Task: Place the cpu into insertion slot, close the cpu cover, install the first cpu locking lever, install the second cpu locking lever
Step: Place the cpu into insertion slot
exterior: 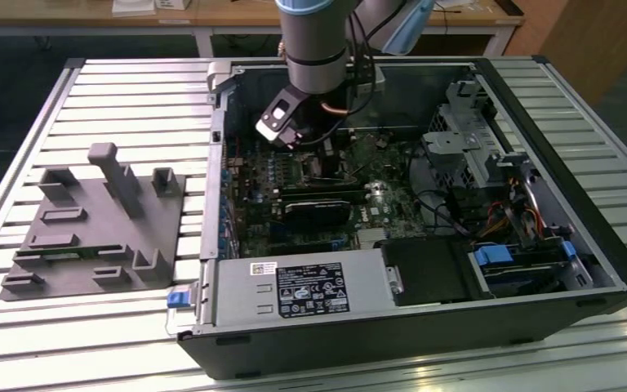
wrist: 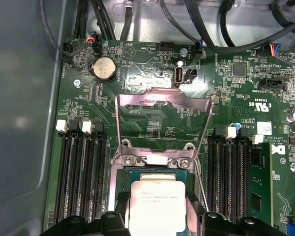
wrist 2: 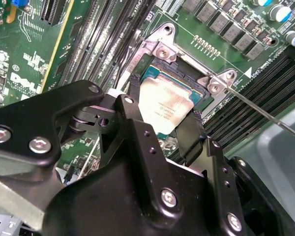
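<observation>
The cpu (wrist 2: pixel 163 104), a pale metal square, is held flat just above the insertion slot (wrist 2: pixel 186 74), whose dark socket and grey rim show around it. My gripper (wrist 2: pixel 164 105) is shut on the cpu, one black finger (wrist 2: pixel 189 135) on each of two opposite edges. In the first wrist view the cpu (wrist: pixel 157 206) sits between the fingers (wrist: pixel 119 206) over the insertion slot (wrist: pixel 137 172). The cpu cover (wrist: pixel 162 97) stands swung up and open behind the socket. A thin wire locking lever (wrist 2: pixel 265 115) sticks out unlatched beside the socket.
In the exterior view the arm (exterior: pixel 311 49) reaches down into the open computer case (exterior: pixel 401 327) on a slatted metal table (exterior: pixel 128 106). A grey fixture (exterior: pixel 95 229) stands on the exterior view's left. Memory slots (wrist: pixel 81 172) flank the socket; cables (wrist: pixel 211 29) run along the board's far edge.
</observation>
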Robot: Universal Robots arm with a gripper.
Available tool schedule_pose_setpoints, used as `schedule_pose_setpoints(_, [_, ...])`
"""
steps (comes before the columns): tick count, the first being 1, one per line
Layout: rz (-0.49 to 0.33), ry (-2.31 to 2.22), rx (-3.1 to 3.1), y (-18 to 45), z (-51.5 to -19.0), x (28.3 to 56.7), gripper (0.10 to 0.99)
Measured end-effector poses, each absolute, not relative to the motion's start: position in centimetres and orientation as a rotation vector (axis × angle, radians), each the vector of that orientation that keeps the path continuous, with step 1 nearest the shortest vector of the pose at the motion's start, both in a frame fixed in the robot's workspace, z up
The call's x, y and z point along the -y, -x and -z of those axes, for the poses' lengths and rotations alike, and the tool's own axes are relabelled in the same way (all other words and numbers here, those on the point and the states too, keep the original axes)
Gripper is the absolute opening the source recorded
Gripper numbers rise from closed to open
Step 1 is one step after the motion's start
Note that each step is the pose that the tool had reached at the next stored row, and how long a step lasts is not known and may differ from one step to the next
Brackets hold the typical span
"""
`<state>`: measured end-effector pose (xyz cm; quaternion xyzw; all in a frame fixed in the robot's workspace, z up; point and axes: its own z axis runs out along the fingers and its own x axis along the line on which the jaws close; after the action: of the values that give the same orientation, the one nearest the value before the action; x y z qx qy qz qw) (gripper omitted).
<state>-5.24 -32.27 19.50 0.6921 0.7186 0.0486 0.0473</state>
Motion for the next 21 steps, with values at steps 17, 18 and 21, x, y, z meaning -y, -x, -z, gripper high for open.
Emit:
schedule_pose_setpoints(17, [-0.146,-2.135,-2.167,5.43,-19.13,32.15,0.537])
schedule_pose_setpoints(18, [-0.146,-2.135,-2.167,5.43,-19.12,32.14,0.537])
schedule_pose_setpoints(21, [-0.146,-2.135,-2.167,5.44,-19.12,32.13,0.537])
